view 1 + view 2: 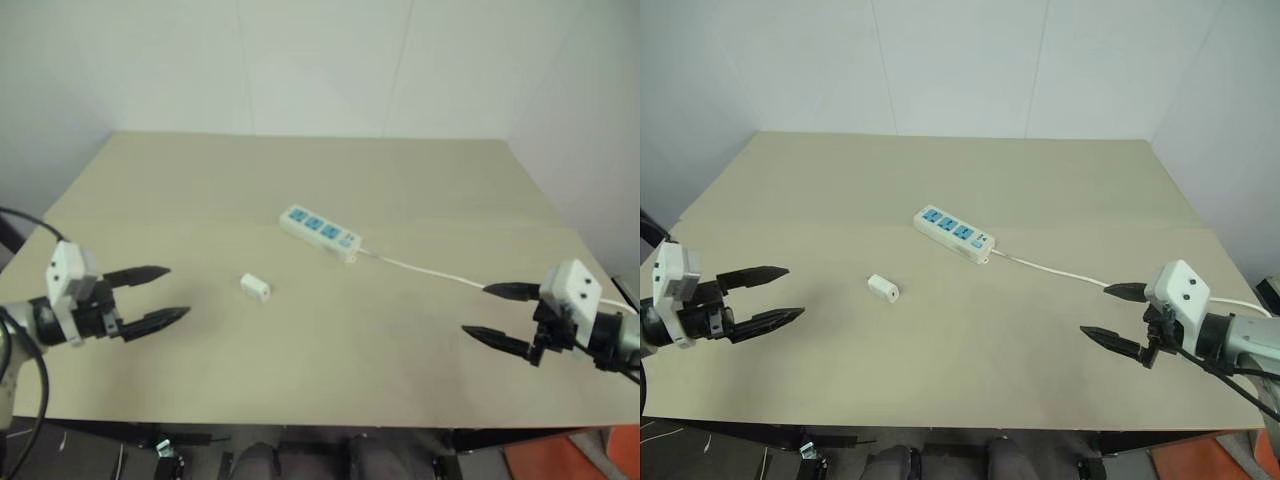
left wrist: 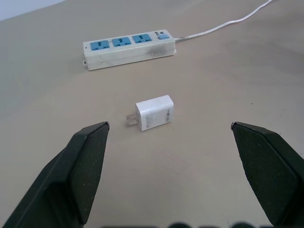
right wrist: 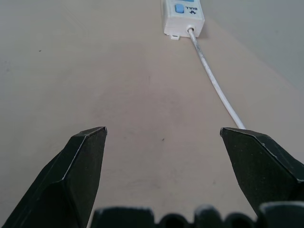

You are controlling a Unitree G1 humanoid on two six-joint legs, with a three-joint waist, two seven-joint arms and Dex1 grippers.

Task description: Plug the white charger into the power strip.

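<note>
We see the power strip [image 1: 319, 230] lying mid-desk [image 1: 420, 180], angled, its cord [image 1: 430, 270] trailing to the right edge. The white charger [image 1: 255, 287] lies apart from it, nearer the front edge and leftward. Left gripper [image 1: 155, 296] hovers by the left edge, right gripper [image 1: 492, 315] by the right.

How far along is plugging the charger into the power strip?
Nothing is done yet. The charger lies loose on the table, apart from the power strip. Both the left pincer and right pincer are open and empty. Grasping and plugging remain.
</note>
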